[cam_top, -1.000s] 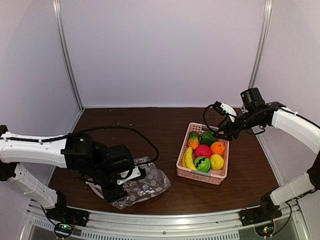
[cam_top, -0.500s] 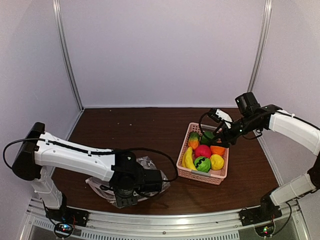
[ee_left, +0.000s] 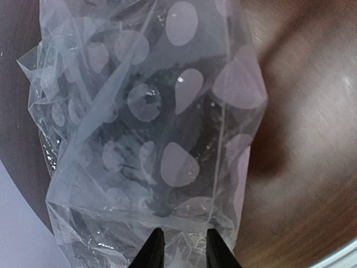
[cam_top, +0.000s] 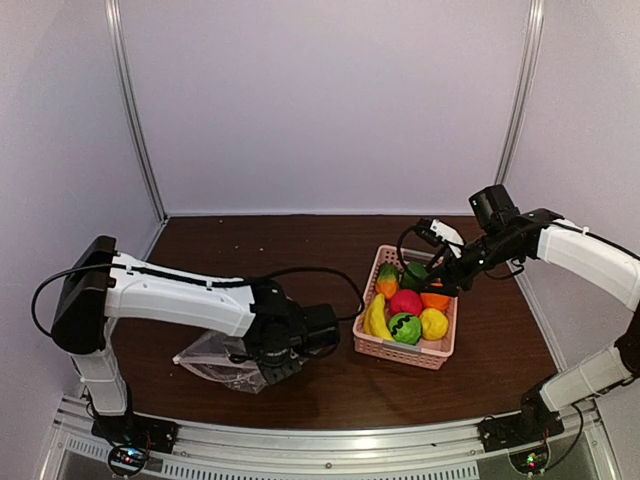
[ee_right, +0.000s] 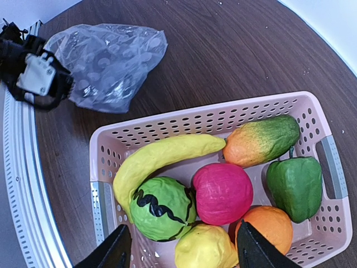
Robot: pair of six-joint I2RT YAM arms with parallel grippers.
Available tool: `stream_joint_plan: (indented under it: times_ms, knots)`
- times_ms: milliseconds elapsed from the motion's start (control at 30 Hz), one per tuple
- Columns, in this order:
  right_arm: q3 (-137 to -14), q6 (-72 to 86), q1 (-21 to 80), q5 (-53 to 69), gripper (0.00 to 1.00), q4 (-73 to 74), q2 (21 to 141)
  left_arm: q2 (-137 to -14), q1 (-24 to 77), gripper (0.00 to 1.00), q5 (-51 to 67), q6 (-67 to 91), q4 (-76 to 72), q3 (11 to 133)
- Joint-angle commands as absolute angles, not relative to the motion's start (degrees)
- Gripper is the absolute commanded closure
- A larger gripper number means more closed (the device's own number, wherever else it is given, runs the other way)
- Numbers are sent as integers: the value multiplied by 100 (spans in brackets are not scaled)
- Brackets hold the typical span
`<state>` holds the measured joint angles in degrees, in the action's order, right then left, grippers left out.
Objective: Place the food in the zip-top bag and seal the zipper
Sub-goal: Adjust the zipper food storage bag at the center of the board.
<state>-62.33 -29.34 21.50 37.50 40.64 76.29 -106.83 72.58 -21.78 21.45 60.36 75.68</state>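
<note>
The zip-top bag is clear, crinkled and dotted, and lies near the front left. My left gripper is part open over it; in the left wrist view the film lies below my parted fingers. I cannot make out the zipper. The food sits in the pink basket: banana, striped ball, red apple, lemon, orange and green pepper. My right gripper hangs open just above the fruit, touching nothing.
An orange-green toy fruit lies at the basket's far side. The metal rail runs along the table's front edge, close to the bag. The bag and my left gripper also show in the right wrist view.
My left arm has swung round and its gripper now sits over the bag's right end. My right gripper came down over the basket, then held still.
</note>
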Motion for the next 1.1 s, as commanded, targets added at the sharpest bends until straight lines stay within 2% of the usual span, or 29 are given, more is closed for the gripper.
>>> stream_joint_plan:
  times_ms: [0, 133, 300, 400, 533, 700, 1067]
  knots:
    - [-6392, -2907, 2188, 3805, 35, 4210, 7641, -10541, 6380, 76, -2020, 2316, 4669, 7818]
    - [-6478, -2786, 2188, 3765, 35, 4118, 7677, -10767, 5590, 76, -1099, 2028, 3410, 8043]
    - [-6688, -2764, 2185, 3772, 35, 4314, 7835, -11331, 5246, 49, -1023, 1302, 3420, 9109]
    - [-6710, -2794, 2175, 3795, 35, 4394, 7765, -11135, 5255, 43, -1205, 952, 4242, 9537]
    - [-6651, -2816, 2185, 3818, 35, 4426, 7589, -10268, 5435, 40, -1333, 651, 4789, 8964]
    - [-6558, -2872, 2178, 3822, 34, 4333, 7555, -9438, 5695, 42, -1288, 831, 5095, 8216]
    - [-6427, -3006, 2162, 4374, 35, 4251, 7639, -9712, 6235, 45, -2443, 2256, 7036, 7471]
